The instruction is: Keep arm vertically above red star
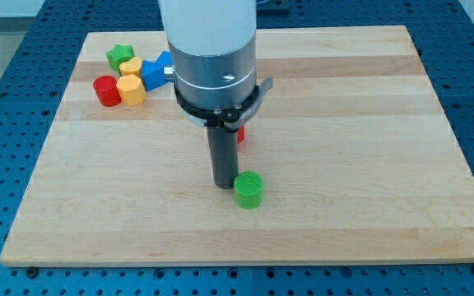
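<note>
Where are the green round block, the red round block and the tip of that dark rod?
green cylinder (248, 190): camera view, its side.
red cylinder (105, 90): camera view, its front face.
my tip (223, 184): camera view, the rod's very end.

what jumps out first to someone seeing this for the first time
The big arm with its dark rod fills the centre, my tip just left of a green cylinder. A red block peeks out behind the rod. Coloured blocks cluster at the board's top left.
</note>
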Tool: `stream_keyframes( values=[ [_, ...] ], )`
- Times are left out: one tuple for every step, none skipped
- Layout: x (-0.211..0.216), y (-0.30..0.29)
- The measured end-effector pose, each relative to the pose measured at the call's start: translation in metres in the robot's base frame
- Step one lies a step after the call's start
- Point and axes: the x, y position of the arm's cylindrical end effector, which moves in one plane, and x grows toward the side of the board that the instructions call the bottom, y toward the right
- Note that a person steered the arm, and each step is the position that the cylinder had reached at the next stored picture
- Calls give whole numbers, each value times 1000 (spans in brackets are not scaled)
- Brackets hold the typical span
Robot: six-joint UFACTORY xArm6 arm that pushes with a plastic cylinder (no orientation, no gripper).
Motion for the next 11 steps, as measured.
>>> stream_keyframes(
  values=[
    [12,0],
    [26,0],
    [45,0],
    [44,-1],
    [39,-31],
    [13,-63],
    [-25,-80],
    [-90,-78],
    [-146,-44],
    [-180,10],
    [-171,31]
  ],
)
